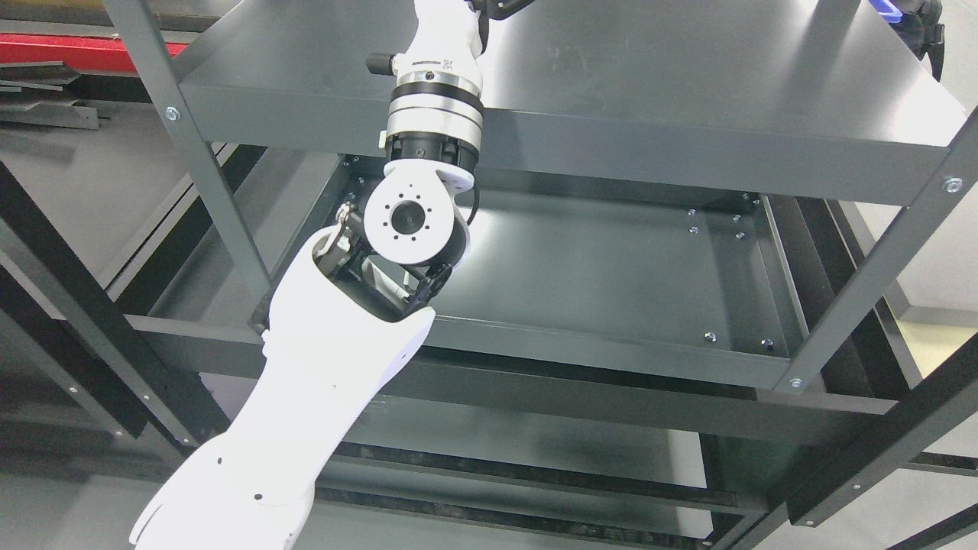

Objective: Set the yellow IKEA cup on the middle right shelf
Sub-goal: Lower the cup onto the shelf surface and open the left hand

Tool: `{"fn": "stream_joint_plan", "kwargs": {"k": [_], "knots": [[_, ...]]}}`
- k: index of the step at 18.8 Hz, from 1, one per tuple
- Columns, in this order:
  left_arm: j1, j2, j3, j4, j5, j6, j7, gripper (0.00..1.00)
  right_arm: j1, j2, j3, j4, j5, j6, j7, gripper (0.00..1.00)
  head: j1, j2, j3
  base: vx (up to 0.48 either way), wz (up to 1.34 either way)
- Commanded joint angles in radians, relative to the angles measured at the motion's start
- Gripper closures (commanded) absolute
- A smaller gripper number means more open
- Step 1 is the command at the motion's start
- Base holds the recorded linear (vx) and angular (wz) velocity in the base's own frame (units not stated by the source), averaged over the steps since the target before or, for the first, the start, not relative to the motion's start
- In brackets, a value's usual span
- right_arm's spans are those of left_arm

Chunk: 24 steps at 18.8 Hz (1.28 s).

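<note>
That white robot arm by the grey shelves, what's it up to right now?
The robot's left arm comes in from the lower left and reaches up past the front edge of the top shelf of a dark grey metal rack. Its robot hand is out of the picture, so I can't tell whether it holds anything. No yellow cup shows anywhere. The shelf below lies bare where visible. The right arm isn't in view.
</note>
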Motion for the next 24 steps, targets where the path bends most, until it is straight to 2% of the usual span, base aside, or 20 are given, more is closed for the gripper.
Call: {"fn": "stream_joint_plan", "kwargs": {"k": [1, 3, 5, 10, 12, 18, 24], "knots": [[-0.045, 0.017, -0.034, 0.028, 0.112, 0.11, 0.066, 0.98, 0.014, -0.017, 0.017, 0.0, -0.025, 0.001, -0.001, 0.01, 0.0, 0.0, 0.0, 0.0, 0.0], [-0.046, 0.017, -0.037, 0.051, 0.113, 0.126, 0.066, 0.96, 0.014, -0.017, 0.017, 0.0, -0.025, 0.001, -0.001, 0.01, 0.0, 0.0, 0.0, 0.0, 0.0], [-0.051, 0.017, -0.052, 0.065, 0.109, 0.152, 0.067, 0.87, 0.014, -0.017, 0.017, 0.0, -0.025, 0.001, -0.001, 0.01, 0.0, 0.0, 0.0, 0.0, 0.0], [-0.051, 0.017, -0.068, 0.08, 0.107, 0.216, 0.064, 0.48, 0.014, -0.017, 0.017, 0.0, -0.025, 0.001, -0.001, 0.01, 0.0, 0.0, 0.0, 0.0, 0.0], [-0.051, 0.017, -0.068, 0.091, 0.107, 0.247, 0.064, 0.38, 0.014, -0.017, 0.017, 0.0, -0.025, 0.001, -0.001, 0.01, 0.0, 0.0, 0.0, 0.0, 0.0], [-0.05, 0.017, -0.066, 0.122, 0.103, 0.255, 0.066, 0.31, 0.014, -0.017, 0.017, 0.0, -0.025, 0.001, -0.001, 0.01, 0.0, 0.0, 0.0, 0.0, 0.0], [-0.048, 0.017, -0.066, 0.119, 0.099, 0.255, 0.054, 0.1, 0.014, -0.017, 0.017, 0.0, -0.025, 0.001, -0.001, 0.01, 0.0, 0.0, 0.0, 0.0, 0.0]]}}
